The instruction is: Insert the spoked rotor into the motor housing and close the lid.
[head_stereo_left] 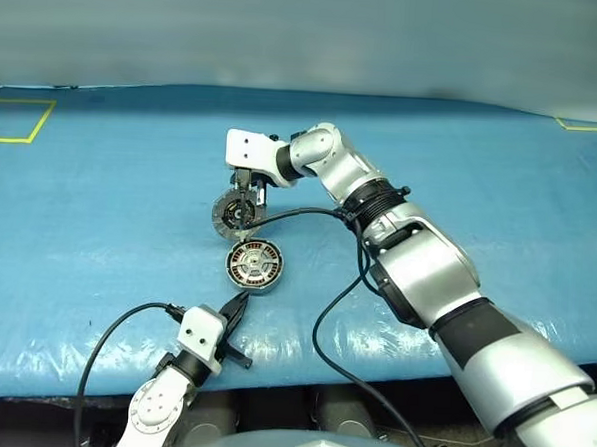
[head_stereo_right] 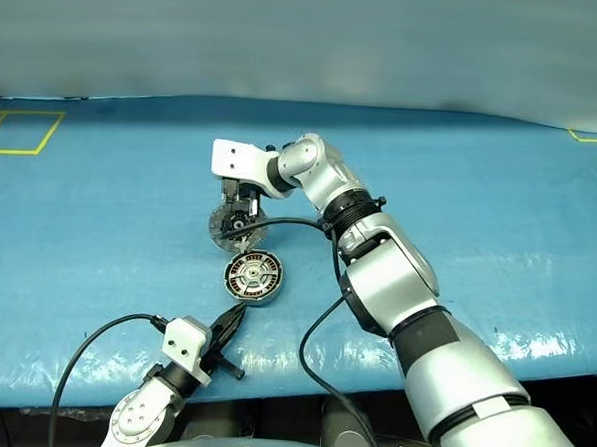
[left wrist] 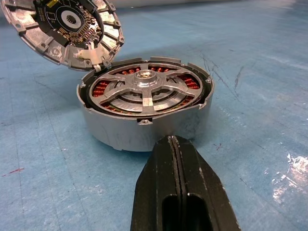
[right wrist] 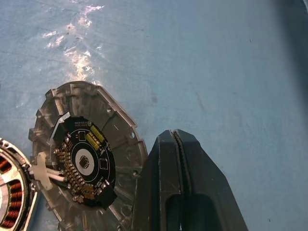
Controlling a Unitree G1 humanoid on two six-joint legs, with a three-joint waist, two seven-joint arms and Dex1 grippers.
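spoked rotor (left wrist: 144, 91) sits in the motor housing (left wrist: 144, 132), lid (left wrist: 62, 29) raised; both end effectors pressed together.

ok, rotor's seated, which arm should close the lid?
Right. The right gripper, shut, sits at the raised lid; the left gripper, shut, is on the near side of the motor housing.
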